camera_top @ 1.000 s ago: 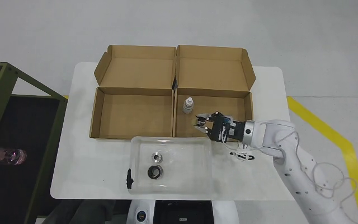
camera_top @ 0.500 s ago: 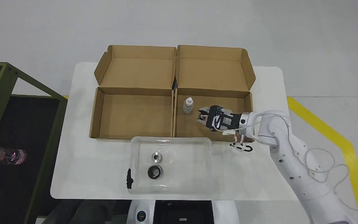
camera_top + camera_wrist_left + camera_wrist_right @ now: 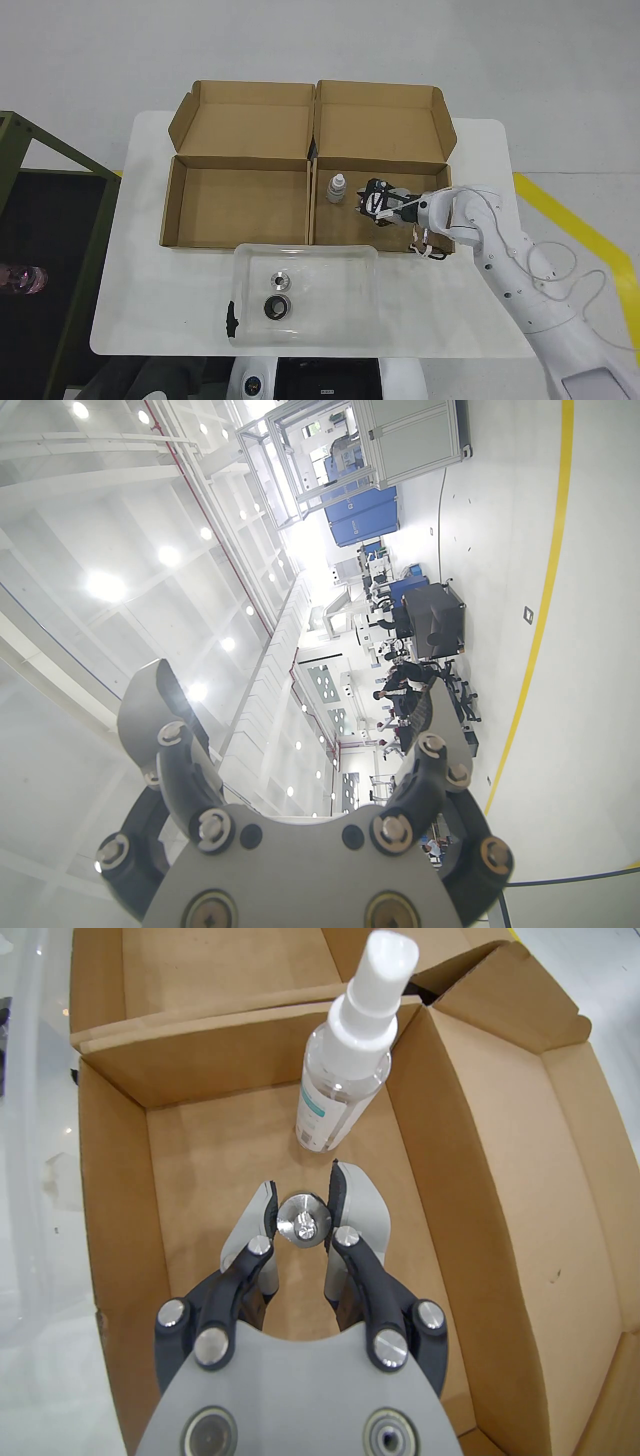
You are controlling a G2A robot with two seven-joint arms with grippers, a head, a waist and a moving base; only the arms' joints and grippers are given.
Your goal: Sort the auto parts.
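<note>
My right gripper (image 3: 302, 1205) (image 3: 366, 200) is shut on a small round silver metal part (image 3: 303, 1224), held well above the floor of the right cardboard box (image 3: 432, 200). A clear spray bottle (image 3: 347, 1053) (image 3: 338, 187) with a white cap stands upright in that box, a short way past the fingertips. In the clear plastic tray (image 3: 330, 315) at the table's front lie a silver metal part (image 3: 279, 281), a dark ring (image 3: 276, 307) and a small black piece (image 3: 231, 320). My left gripper (image 3: 295, 695) is open, pointing up at a hall ceiling with nothing between its fingers.
The left cardboard box (image 3: 238, 207) beside the right one holds nothing. Both boxes have their lids folded back toward the table's far side. The white table (image 3: 150, 280) has bare room left of the tray and right of the boxes.
My right gripper has moved with the silver part from near the tray's corner farther into the right box, toward the spray bottle, and the forearm has swung round.
</note>
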